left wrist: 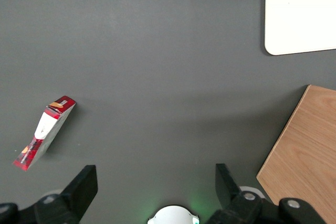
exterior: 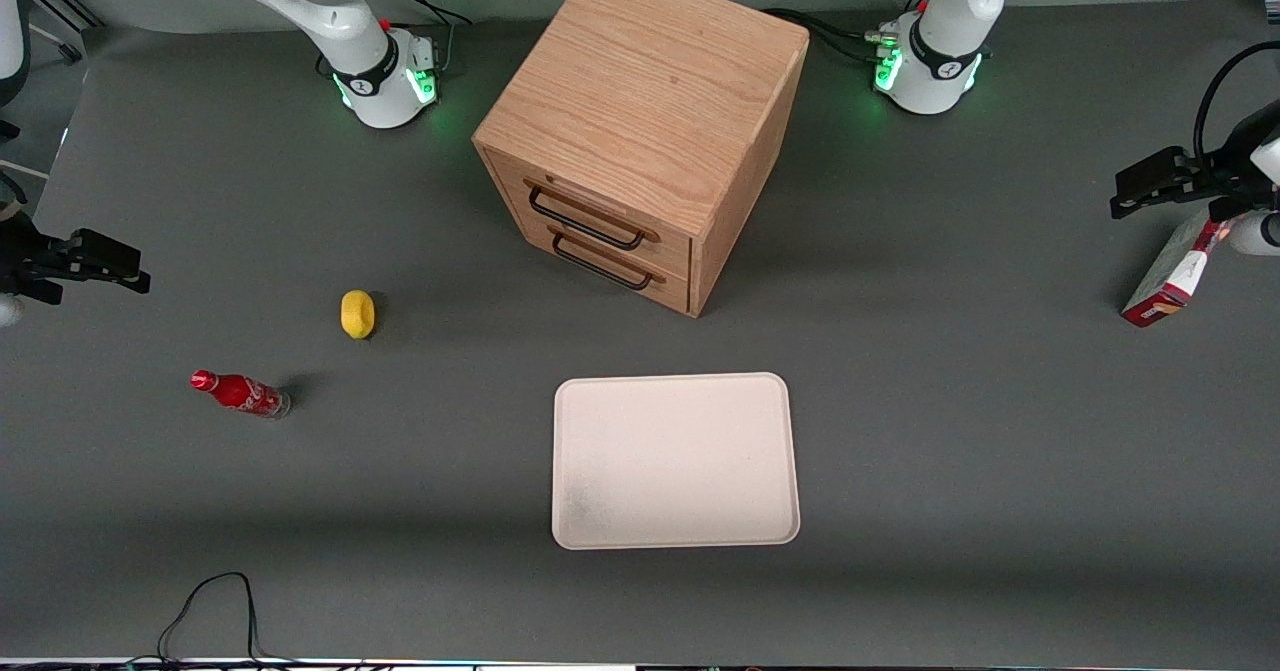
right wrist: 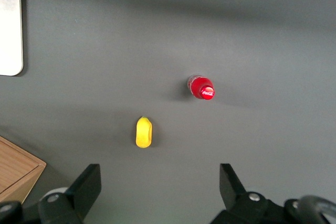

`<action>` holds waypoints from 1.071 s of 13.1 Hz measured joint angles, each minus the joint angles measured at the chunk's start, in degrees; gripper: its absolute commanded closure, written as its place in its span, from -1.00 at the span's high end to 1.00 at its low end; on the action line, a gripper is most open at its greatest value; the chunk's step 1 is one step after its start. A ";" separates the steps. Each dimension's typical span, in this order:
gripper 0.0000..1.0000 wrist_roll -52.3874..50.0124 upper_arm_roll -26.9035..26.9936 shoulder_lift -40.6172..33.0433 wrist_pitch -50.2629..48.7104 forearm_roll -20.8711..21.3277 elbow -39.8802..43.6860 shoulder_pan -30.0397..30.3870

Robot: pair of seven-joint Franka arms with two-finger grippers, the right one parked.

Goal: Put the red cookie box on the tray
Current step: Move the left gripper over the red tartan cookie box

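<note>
The hand (left wrist: 152, 182) hangs open and empty, high over the surface (exterior: 950, 401) at the working arm's end. The box (exterior: 1175, 273) stands on edge just beside it, untouched and well apart from the tray (exterior: 675, 459). To take it cleanly, I'd lower the hand squarely over the thin body and pinch across the flat faces near the middle, so it doesn't tip. The box's long axis runs slantwise, one short end nearer the front camera, the other angled up toward the arm. The tray lies bare in front of the cabinet (exterior: 640, 121).
</note>
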 measured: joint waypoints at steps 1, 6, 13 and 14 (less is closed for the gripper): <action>1.00 0.20 0.00 0.00 -0.13 0.05 0.00 0.00; 1.00 9.74 0.27 -0.75 -0.30 2.66 -2.27 4.55; 1.00 39.47 0.95 -5.73 13.50 3.52 -18.29 26.91; 1.00 43.99 1.00 -5.89 15.45 3.53 -19.91 30.08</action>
